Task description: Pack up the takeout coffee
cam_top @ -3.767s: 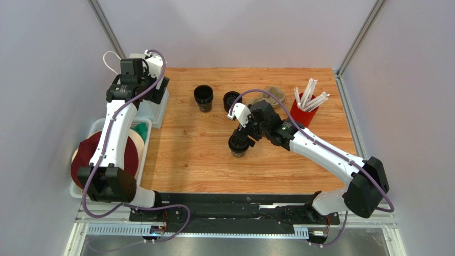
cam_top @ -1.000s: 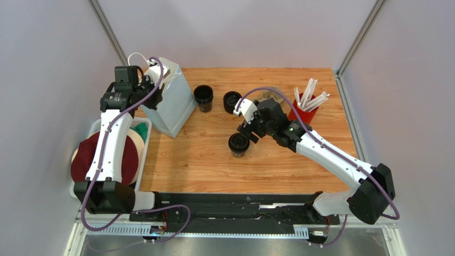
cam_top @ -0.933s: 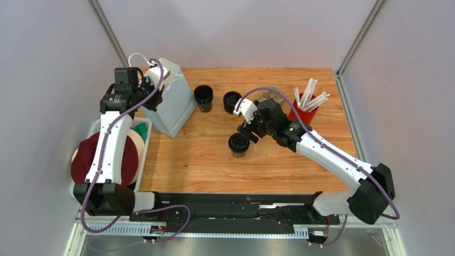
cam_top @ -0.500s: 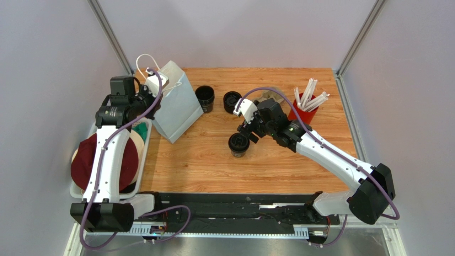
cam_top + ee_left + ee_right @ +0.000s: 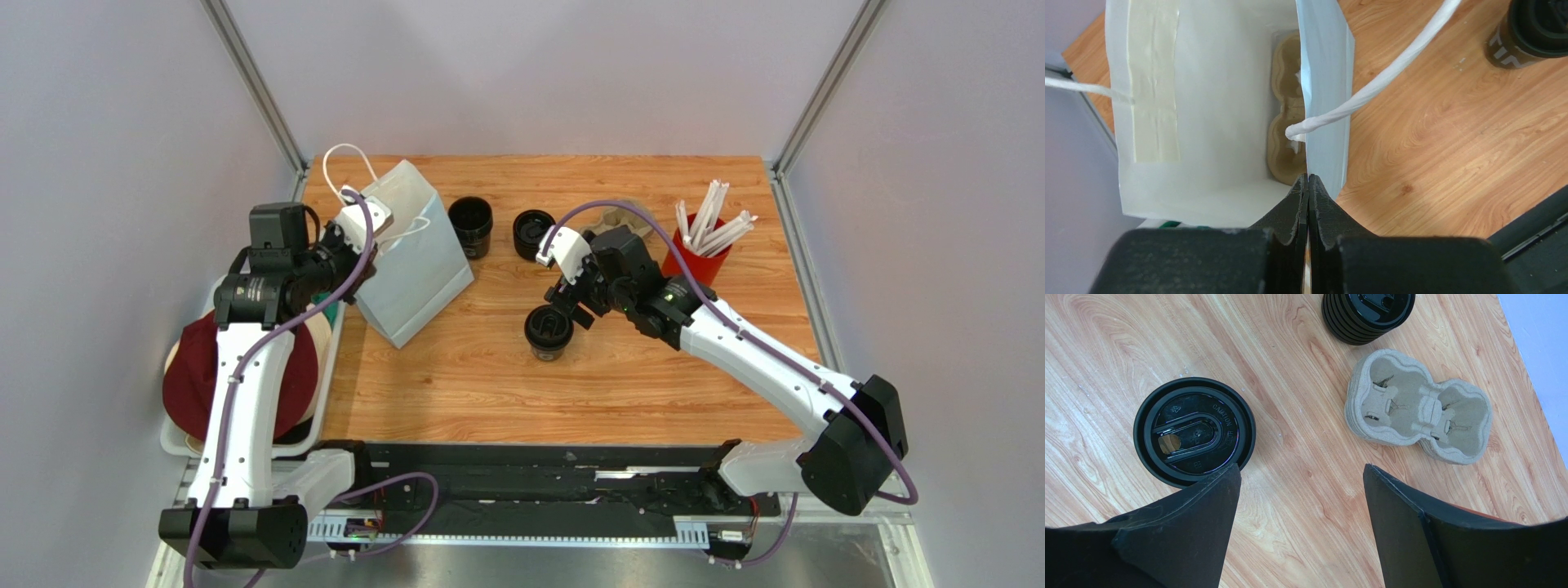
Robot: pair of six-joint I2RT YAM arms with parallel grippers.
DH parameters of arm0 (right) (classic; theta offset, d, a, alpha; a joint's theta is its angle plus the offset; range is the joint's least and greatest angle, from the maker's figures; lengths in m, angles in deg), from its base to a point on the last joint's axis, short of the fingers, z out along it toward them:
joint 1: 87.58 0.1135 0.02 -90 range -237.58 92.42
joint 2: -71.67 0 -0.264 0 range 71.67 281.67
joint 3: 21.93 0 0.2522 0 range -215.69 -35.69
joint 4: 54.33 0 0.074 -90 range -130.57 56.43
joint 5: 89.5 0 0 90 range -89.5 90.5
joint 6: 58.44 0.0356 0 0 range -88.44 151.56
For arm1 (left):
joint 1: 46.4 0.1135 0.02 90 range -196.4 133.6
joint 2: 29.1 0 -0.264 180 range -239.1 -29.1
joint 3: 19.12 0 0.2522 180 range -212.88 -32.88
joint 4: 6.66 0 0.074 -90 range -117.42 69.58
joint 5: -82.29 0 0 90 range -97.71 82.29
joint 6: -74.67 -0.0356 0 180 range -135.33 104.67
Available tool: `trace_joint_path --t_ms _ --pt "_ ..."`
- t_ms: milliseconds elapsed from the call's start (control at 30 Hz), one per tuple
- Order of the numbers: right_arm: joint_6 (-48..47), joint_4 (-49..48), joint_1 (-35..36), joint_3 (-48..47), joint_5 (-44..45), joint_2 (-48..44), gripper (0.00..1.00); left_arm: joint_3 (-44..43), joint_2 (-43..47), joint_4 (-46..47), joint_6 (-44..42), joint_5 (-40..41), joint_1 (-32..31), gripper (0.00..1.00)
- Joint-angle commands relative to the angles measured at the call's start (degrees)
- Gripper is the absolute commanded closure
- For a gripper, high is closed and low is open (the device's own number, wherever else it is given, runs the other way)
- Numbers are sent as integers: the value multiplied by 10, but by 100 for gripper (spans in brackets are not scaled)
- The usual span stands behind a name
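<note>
**Status: Bag Held at the Rim, Coffee Standing on the Surface**

**Left gripper.** The left gripper (image 5: 1308, 180) is closed, its two black fingers pressed together on the top edge of the white paper bag (image 5: 1204, 92). The pinch sits on the bag wall that carries one white cord handle (image 5: 1376, 79). The mouth of the bag is open. A brown pulp cup carrier (image 5: 1287, 122) lies at the bottom of the bag. In the top view the bag (image 5: 417, 257) leans at the far left of the wooden surface (image 5: 491, 392), with the left gripper (image 5: 356, 221) at its upper edge.

**Right gripper.** The right gripper (image 5: 1300, 471) is open, its jaws spread wide and holding nothing. Bare wood shows between the fingers.

**Task item.** The takeout coffee (image 5: 1194, 432) stands upright on the surface with its black lid fitted; brown shows through the sip opening. It sits just outside the gap of the right gripper, beside one finger. In the top view the coffee (image 5: 548, 331) is near the middle of the surface, well apart from the bag.

**Surrounding items.**
- A taller open black cup (image 5: 467, 224) stands just beside the bag.
- A stack of black lids (image 5: 1367, 312) rests farther out.
- A stack of pulp carriers (image 5: 1418, 407) lies near the lids.
- A red cup of white straws (image 5: 702, 245) stands at the far right.
</note>
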Motion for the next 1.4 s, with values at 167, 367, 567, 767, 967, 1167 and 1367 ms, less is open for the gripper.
trace_joint_path --t_ms 167,367,567,767,967,1167,1367 --pt "4 -28 -7 6 11 -17 21 2 27 -23 -25 -122 3 96" --pt "10 -28 -18 3 10 -16 21 6 31 -40 -31 -176 3 96" --pt "16 -25 -24 0 8 -12 21 11 31 -49 -38 -207 -3 95" --pt "19 -24 -29 -1 2 -12 21 17 33 -69 -54 -233 -23 94" --pt "20 -17 -35 -1 -17 -11 21 13 39 -97 -74 -267 -25 88" --pt "-2 10 -35 -1 -82 -17 22 21 40 -91 -68 -268 -25 61" --pt "-32 62 -35 -9 -170 -22 25 2 45 -76 -44 -242 -25 40"
